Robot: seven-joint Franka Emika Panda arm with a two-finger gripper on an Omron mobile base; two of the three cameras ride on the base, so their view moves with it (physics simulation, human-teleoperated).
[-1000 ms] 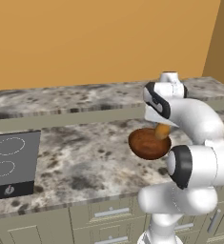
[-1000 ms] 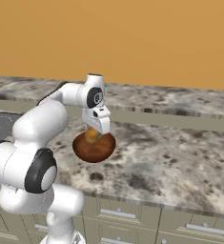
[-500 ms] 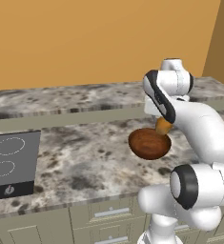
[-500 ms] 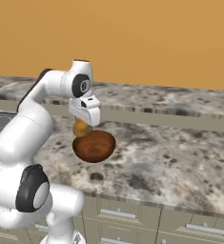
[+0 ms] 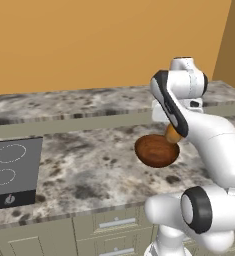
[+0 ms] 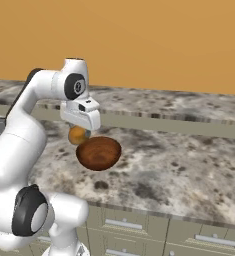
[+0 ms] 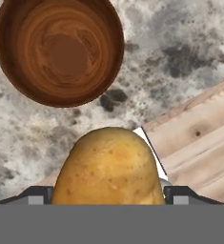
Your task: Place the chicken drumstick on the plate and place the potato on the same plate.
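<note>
Potato (image 7: 108, 167): tan-golden rounded lump, clamped in the pincer (image 6: 79, 134) and carried clear of the bench (image 6: 189, 160); in the hand view it sits between the two finger tips, with the bench surface far below. Pincer: closed on the potato, no gap seen at either side. Bowl (image 7: 58, 50): round, brown, wood-grained, empty, standing on the bench just beside and below the carried potato. Wooden floor (image 7: 199, 138): pale plank surface, beyond the bench's front edge. Cooktop (image 5: 11, 170): black, two rings, well apart at the far left of the bench. Step in hand, as judged: potato picked up, in transit toward the plate. Next move calls for carrying the potato away from the bowl, finding the red-rimmed plate, and lowering before the pincer lets go, since a round lump may roll.
</note>
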